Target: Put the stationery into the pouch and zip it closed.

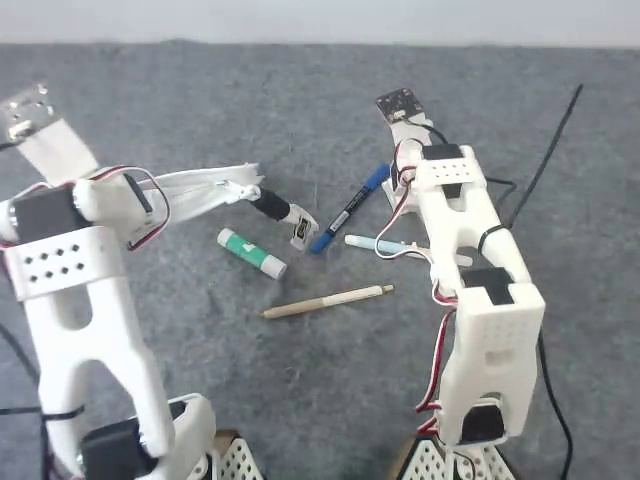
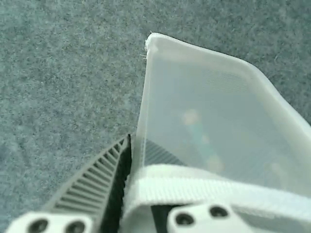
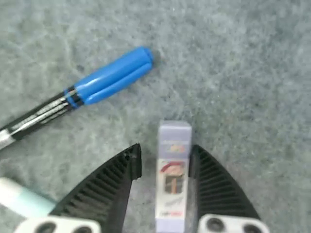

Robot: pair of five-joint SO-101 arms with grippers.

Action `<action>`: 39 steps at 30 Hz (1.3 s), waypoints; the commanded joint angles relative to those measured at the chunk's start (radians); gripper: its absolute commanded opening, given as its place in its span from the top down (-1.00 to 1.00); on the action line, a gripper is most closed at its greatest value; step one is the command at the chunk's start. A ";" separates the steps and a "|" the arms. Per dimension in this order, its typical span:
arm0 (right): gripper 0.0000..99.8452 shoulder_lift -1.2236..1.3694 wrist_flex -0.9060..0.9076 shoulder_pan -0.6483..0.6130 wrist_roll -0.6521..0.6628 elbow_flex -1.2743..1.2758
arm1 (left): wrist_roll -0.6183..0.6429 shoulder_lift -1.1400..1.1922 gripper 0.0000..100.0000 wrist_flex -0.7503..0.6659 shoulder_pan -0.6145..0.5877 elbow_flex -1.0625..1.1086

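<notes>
Pouch (image 1: 205,188), white and half see-through, sits in the left half of the desk (image 1: 300,90), about midway between the near and far edges. In the high view the left gripper (image 1: 160,205) is at one end of it, and its zip end points toward the desk's middle. Just beside that end lies a short black-and-white stick (image 1: 283,215). Nearer the front edge are a green-and-white glue stick (image 1: 250,252) and a beige pen (image 1: 325,300). The blue marker (image 1: 350,208) lies slantwise near the middle. A pale blue pen (image 1: 375,243) runs partly under the right arm (image 1: 470,240), which reaches out over the right half. A black cable (image 1: 560,130) trails toward the far right corner.

In the left wrist view the left gripper (image 2: 133,158) is clenched on the pouch (image 2: 209,107). A dark ribbed finger (image 2: 97,191) presses one side of the rim, and the mesh wall rises clear of the grey desk (image 2: 58,73).

In the right wrist view the right gripper (image 3: 164,151) is released. Its jaws stand spread on either side of a small lilac block (image 3: 173,174) that lies on the desk (image 3: 243,63). One jaw is right against the block and the other is a little apart. The blue marker (image 3: 73,97) lies near, its cap end just beyond the fingertips. An end of the pale blue pen (image 3: 19,196) shows beside one finger.
</notes>
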 commanded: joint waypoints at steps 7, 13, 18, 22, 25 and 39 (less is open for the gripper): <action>0.90 0.013 0.077 0.002 0.014 -0.138 | 0.006 0.006 0.97 -0.023 -0.008 -0.002; 0.98 0.087 0.236 0.002 0.014 -0.279 | 0.006 0.006 0.97 -0.023 -0.008 -0.002; 0.99 0.096 0.343 -0.002 0.003 -0.353 | 0.006 0.002 0.97 -0.029 -0.008 0.015; 0.99 0.047 0.395 -0.021 -0.043 -0.353 | 0.006 0.002 0.97 -0.029 -0.008 0.016; 0.99 -0.001 0.453 -0.035 -0.075 -0.353 | 0.006 0.002 0.97 -0.029 -0.006 0.016; 0.99 -0.220 0.750 -0.111 -0.146 -0.351 | 0.009 0.008 0.97 -0.031 -0.002 0.013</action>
